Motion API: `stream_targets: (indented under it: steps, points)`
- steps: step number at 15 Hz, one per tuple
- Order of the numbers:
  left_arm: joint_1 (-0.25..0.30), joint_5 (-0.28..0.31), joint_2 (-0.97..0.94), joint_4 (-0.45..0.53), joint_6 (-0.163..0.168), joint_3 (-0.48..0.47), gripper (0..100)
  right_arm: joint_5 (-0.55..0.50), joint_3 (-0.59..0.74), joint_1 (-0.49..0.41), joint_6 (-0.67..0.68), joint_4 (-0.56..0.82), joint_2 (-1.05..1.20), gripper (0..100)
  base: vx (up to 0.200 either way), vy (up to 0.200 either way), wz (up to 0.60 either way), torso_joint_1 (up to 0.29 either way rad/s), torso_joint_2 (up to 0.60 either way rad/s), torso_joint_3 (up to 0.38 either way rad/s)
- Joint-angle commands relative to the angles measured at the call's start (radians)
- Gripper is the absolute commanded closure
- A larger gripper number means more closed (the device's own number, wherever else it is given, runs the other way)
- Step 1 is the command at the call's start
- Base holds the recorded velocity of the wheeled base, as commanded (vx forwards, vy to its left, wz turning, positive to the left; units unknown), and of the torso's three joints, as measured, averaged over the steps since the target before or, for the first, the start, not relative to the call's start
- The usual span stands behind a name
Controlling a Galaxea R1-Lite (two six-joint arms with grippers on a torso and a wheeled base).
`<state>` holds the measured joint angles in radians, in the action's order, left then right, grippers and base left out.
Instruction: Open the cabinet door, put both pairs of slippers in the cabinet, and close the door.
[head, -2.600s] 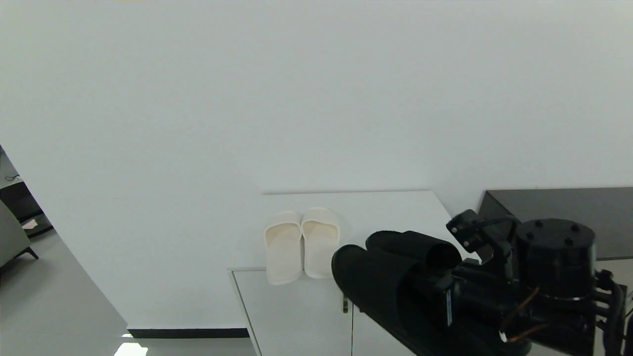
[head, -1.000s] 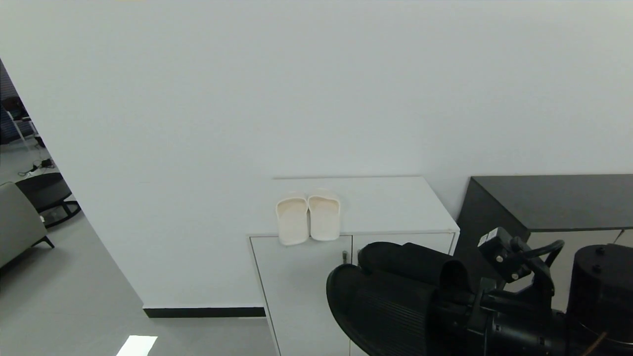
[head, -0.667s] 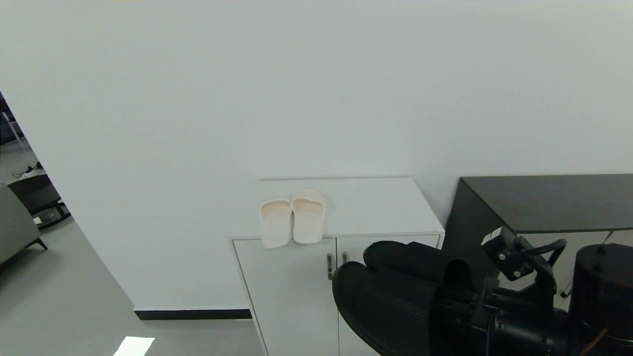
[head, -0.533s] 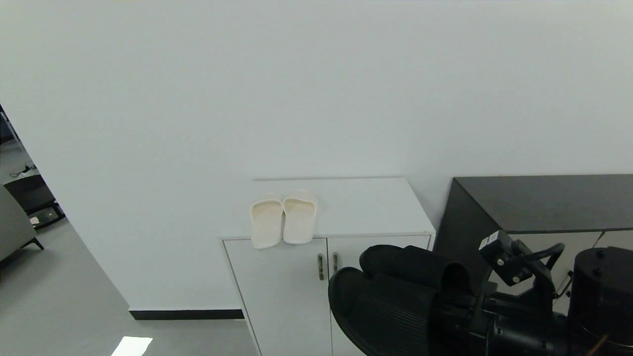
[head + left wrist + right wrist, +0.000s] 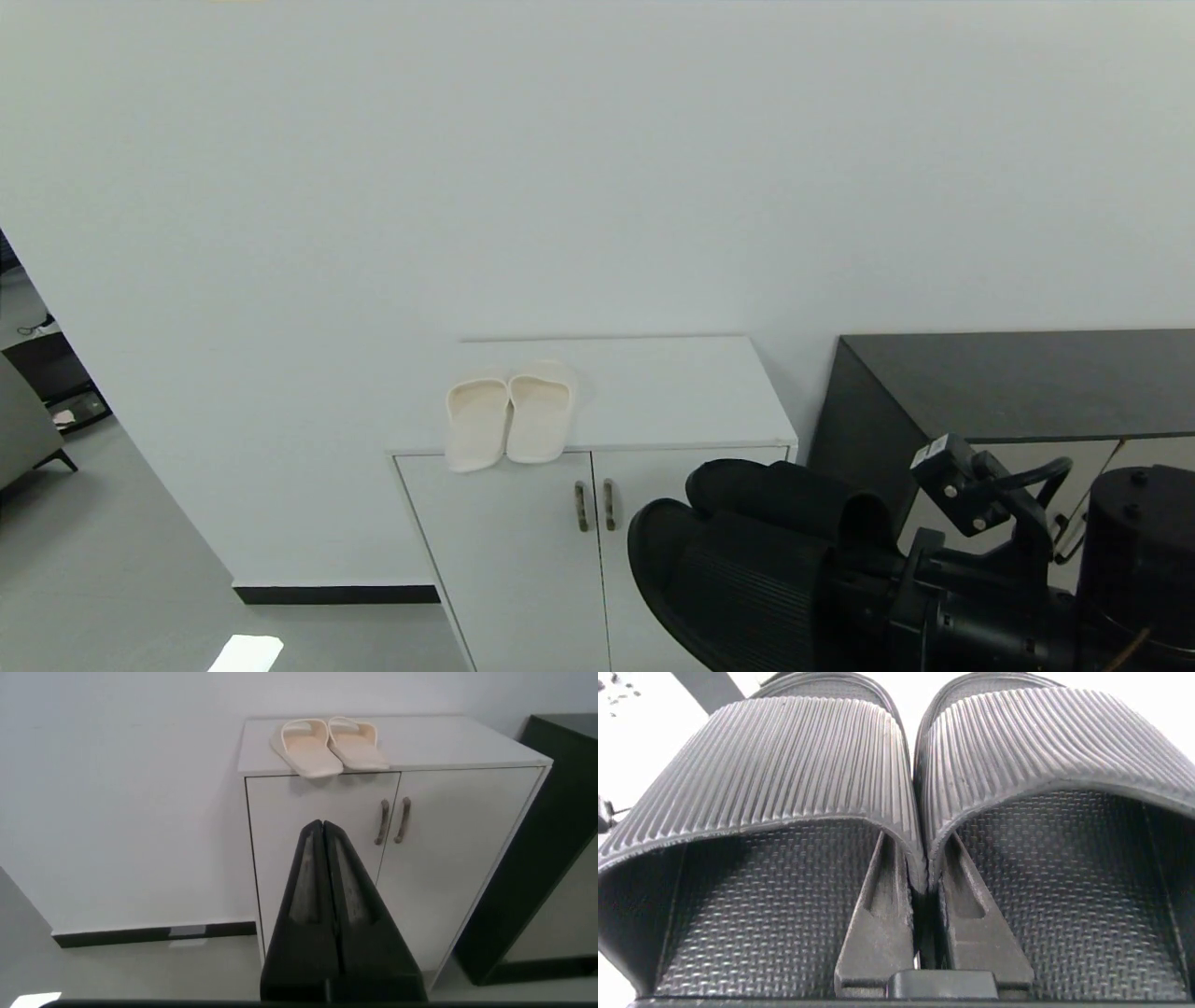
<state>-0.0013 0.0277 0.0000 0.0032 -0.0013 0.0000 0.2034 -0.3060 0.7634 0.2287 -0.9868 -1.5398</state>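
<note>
The right gripper (image 5: 923, 910) jaws pinch the adjoining walls of the ribbed black slippers (image 5: 747, 560), lower right. The left gripper (image 5: 324, 896) jaws are pressed together, empty. Smooth cream slippers (image 5: 509, 420) lie atop the closed white cabinet (image 5: 672, 392), frame centre.

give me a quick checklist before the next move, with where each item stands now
1. Cabinet door open: not ok, both doors are shut.
2. Door handles unobstructed: ok.
3. Left gripper free for the handle: ok, empty, but shut.
4. Black slippers secure in the right gripper: ok, pinched by their inner walls.
5. White slippers clear of the door swing: cannot tell; they overhang the front edge of the cabinet top.
</note>
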Motion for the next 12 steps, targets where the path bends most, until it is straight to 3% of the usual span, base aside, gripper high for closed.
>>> stream_targets:
  steps: [1,12]
  points:
    - [0.000,0.000,0.000,0.000,0.000,0.000,100,0.001,0.010,0.001,-0.002,0.000,-0.005,100,0.000,0.000,0.00,0.000,0.00,0.000]
    - [0.000,0.000,0.000,0.000,0.000,0.000,100,0.002,0.016,0.004,-0.009,-0.015,-0.010,100,0.000,0.000,0.00,-0.145,0.31,0.160]
